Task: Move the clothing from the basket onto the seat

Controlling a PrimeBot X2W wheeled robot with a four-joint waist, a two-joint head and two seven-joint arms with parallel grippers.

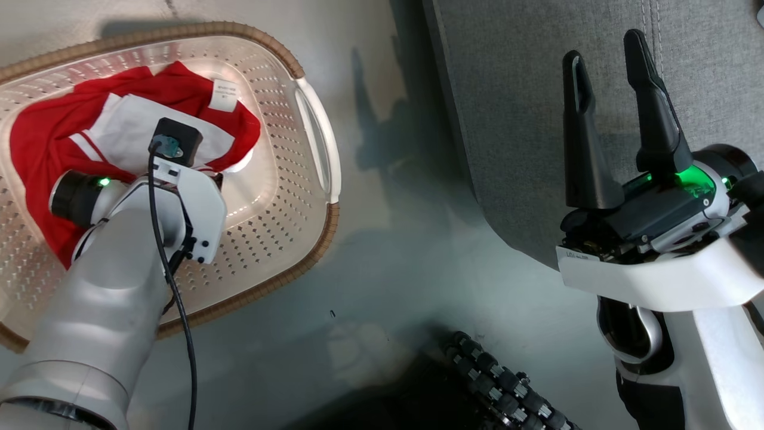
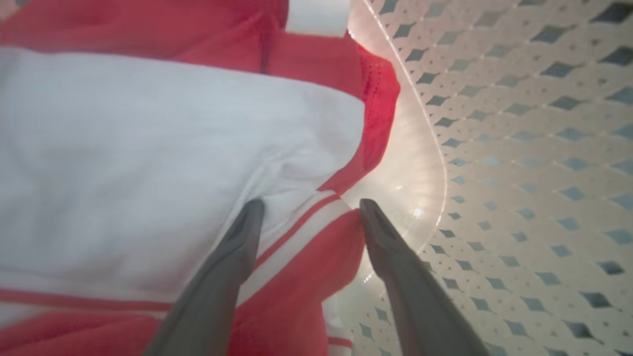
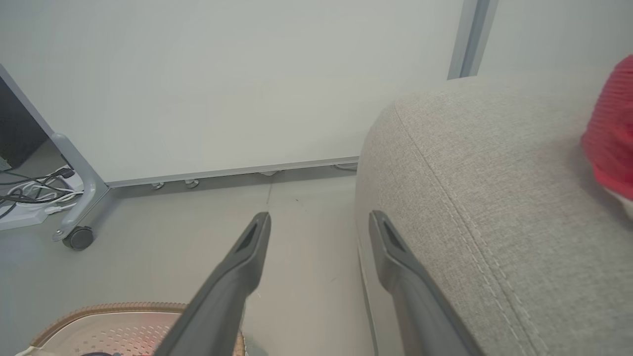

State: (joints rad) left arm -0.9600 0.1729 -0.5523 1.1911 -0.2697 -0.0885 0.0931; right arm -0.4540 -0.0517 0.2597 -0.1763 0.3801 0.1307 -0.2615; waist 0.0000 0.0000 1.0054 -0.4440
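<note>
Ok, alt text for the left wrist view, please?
The left gripper, fingers open, straddles a striped edge of the red and white clothing lying in the basket. The basket's perforated cream wall curves away on the right.

No legible text anywhere. Two candidates, both fail. The white sewn-in tag (image 1: 224, 94) on the clothing (image 1: 42, 143), at the pile's 1 o'clock edge inside the basket (image 1: 280, 197), has a few lines of grey print, too small to read. The white sticker (image 1: 578, 257) on the right gripper (image 1: 603, 46) housing, at 7 o'clock from its fingers, has dark characters, blurred and partly cut off.
</note>
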